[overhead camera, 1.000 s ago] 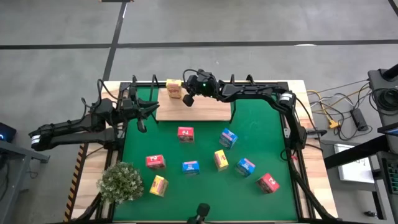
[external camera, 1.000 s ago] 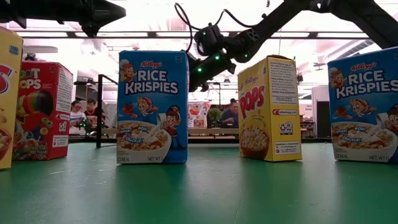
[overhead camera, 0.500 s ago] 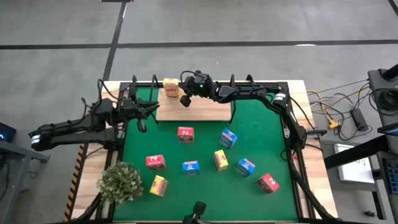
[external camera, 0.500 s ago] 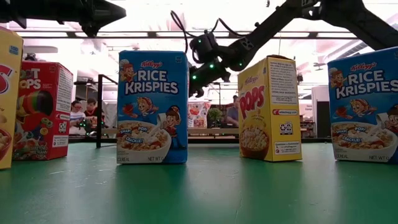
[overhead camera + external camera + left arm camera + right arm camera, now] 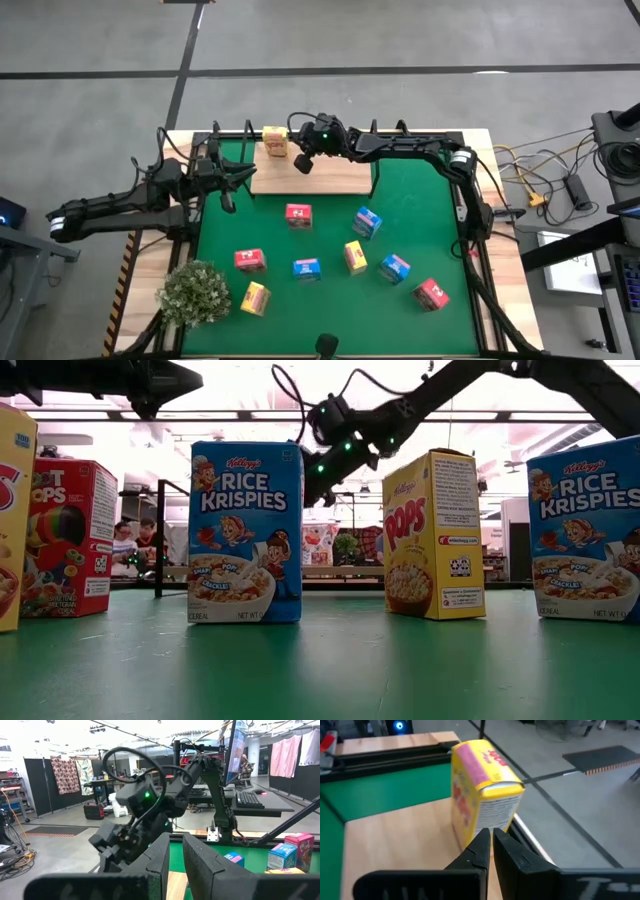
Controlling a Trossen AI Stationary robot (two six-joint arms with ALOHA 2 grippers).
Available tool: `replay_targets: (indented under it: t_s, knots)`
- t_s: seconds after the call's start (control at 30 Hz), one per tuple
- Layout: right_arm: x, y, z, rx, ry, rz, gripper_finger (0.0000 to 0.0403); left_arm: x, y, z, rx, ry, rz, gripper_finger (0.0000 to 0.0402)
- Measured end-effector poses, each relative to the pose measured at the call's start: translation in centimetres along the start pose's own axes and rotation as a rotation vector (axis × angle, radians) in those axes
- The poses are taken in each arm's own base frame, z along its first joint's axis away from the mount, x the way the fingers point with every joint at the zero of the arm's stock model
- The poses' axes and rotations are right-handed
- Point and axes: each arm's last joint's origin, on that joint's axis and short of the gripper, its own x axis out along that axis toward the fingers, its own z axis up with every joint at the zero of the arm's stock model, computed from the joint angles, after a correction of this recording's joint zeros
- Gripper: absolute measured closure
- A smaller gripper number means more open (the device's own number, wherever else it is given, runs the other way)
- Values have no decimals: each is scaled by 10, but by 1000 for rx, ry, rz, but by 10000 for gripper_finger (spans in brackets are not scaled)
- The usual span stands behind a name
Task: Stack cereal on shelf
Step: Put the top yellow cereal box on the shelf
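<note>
Table: green mat [image 5: 400,215] over wood, concrete floor beyond; a plant [image 5: 195,292] sits at the near left corner.
Shelf: pale board [image 5: 330,178] at the far edge of the mat, wire frame at its ends.
Cereal on shelf: one yellow box [image 5: 276,142] stands at the board's far left corner, upright, alone.
Cereal on mat: eight boxes loose, well apart; among them a red box [image 5: 298,215], a blue box [image 5: 367,222] and a yellow one [image 5: 355,257].
Right gripper [image 5: 301,160]: over the board just beside the shelved box, fingers pressed together, holding nothing; whether it touches the box cannot be told.
Left gripper [image 5: 232,180]: waits at the mat's left edge, fingers close together with a thin gap, empty.
Handling: small cartons, likely light and stiff-walled but crushable; glossy print may slip.
Hold: best across two opposite flat faces, mid-height, so the box stays upright.
Risk: a nudge could tip the shelved box off the far edge.
</note>
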Motion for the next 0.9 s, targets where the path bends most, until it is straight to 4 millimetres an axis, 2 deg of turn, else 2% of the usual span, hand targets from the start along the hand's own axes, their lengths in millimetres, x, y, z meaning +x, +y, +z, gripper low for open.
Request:
replay_targets:
  t_s: [0.2, 0.37, 0.7, 0.9]
  knots:
    - [-10, 17, 7, -1, 17, 57, 390, 0, 0, 0, 10, -3, 1, 365]
    - [3, 26, -3, -21, -4, 81, 390, 0, 0, 1, 46, -15, 2, 365]
    - [12, 20, -8, -22, -38, 56, 390, 0, 0, 3, 59, -33, 4, 365]
    - [27, 23, -18, -41, -99, 58, 390, 0, 0, 3, 59, -33, 4, 365]
